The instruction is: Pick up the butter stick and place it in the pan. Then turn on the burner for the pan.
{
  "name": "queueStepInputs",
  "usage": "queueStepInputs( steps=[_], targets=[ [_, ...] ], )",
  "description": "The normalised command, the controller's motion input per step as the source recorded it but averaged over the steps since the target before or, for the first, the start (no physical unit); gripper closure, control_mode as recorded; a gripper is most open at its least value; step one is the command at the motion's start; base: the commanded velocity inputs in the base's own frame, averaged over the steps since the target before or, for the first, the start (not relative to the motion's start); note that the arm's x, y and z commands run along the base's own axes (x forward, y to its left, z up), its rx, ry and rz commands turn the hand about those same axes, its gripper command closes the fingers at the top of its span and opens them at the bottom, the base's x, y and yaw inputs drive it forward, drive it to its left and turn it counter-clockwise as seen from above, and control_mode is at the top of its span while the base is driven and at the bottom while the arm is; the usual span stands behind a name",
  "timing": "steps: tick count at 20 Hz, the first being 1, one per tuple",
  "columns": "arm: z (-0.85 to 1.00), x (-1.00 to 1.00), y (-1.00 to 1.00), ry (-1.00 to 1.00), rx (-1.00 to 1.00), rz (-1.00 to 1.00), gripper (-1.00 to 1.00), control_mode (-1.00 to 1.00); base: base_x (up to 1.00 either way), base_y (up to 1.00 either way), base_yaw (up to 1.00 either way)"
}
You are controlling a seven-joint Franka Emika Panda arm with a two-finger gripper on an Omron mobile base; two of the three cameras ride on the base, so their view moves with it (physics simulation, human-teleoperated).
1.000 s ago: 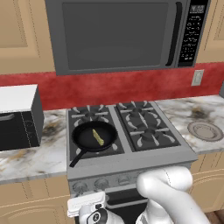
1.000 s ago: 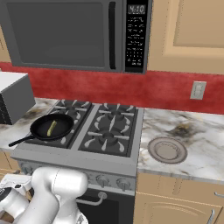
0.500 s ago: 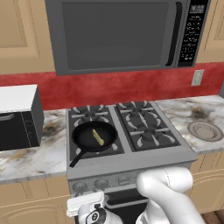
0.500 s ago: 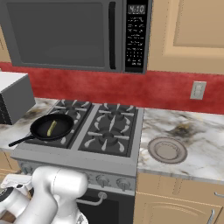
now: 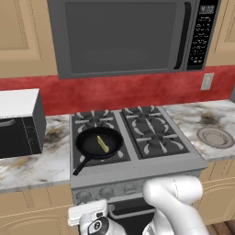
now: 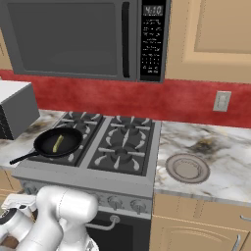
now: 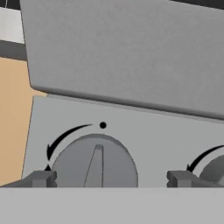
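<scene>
At the left edge of the stone-patterned worktop (image 5: 34,167) sits a boxy white and black oven (image 5: 18,123); beside it, on the stove's front left burner (image 5: 94,148), rests the round black pan (image 5: 98,142), its long straight handle reaching toward the stove's front left corner. The butter stick (image 5: 103,144) — a thin, pale yellow bar — already lies inside the pan near its middle, long axis running roughly front to back. So, by the look of it, you have only the burner left to light. Your claw (image 7: 106,178) is low at the stove's front panel, jaws spread wide and holding nothing, its two dark tips flanking the leftmost knob (image 7: 94,162). That smooth grey round knob lies straight ahead between the tips, its raised ridge pointing up toward a small black dot, a curved arrow sweeping left. Far right on the worktop lies a flat grey plate (image 5: 215,137).
</scene>
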Motion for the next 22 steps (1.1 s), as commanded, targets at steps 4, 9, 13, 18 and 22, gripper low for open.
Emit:
queueStepInputs(
  steps=[4, 9, 13, 18, 22],
  targets=[
    [-0.03, 0.13, 0.07, 0.00, 0.00, 0.00, -1.00, -1.00, 0.00, 0.00, 0.00],
    [-0.06, 0.15, 0.04, 0.00, 0.00, 0.00, -1.00, -1.00, 0.00, 0.00, 0.00],
    [-0.05, 0.17, 0.01, 0.00, 0.00, 0.00, -1.00, -1.00, 0.00, 0.00, 0.00],
    [0.00, 0.19, 0.00, 0.00, 0.03, 0.00, -1.00, -1.00, 0.00, 0.00, 0.00],
    [0.00, 0.19, 0.00, 0.00, 0.03, 0.00, -1.00, -1.00, 0.00, 0.00, 0.00]
  ],
)
